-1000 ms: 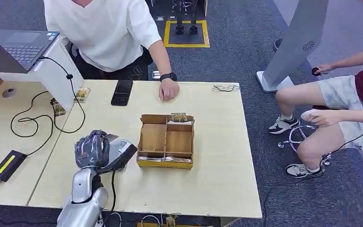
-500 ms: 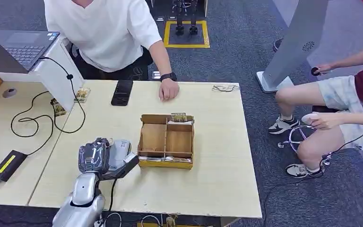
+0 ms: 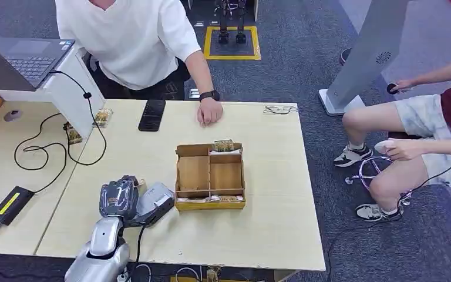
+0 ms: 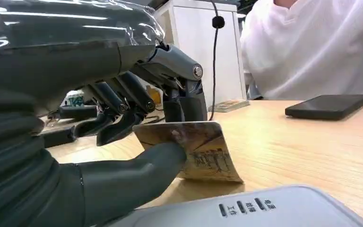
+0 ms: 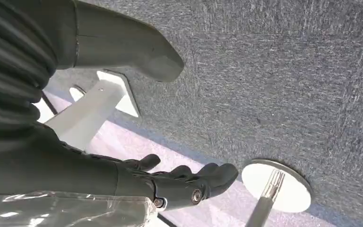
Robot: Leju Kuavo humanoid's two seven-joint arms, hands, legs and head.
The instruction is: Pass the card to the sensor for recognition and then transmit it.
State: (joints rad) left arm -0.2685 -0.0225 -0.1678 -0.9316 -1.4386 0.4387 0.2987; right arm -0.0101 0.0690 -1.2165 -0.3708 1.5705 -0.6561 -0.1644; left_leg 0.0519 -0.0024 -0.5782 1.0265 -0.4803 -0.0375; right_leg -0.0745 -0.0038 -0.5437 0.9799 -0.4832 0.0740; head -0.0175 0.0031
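**Card held over the reader, left hand**

The left hand [image 4: 99, 123] pinched the card [image 4: 196, 150] between thumb and fingers [image 4: 123, 101], the remaining fingers curled above it. The card was tilted, its lower edge just above the pale grey reader [image 4: 260, 210], whose casing carried small printed labels; holding the card low and close to this surface probably served to bring it within the sensor's range. In the head view, the left hand [image 3: 119, 198] hung over the near left part of the table [image 3: 270, 235], touching or just beside the reader [image 3: 155, 202], which sat next to a compartmented cardboard box [image 3: 210, 175]. A person in a white shirt sat at the far edge with a hand [image 3: 209, 110] resting on the table, near a black phone [image 3: 152, 114], presumably placed to receive the card. The right hand [image 5: 170, 182] hung over carpet, fingers apart, holding nothing.
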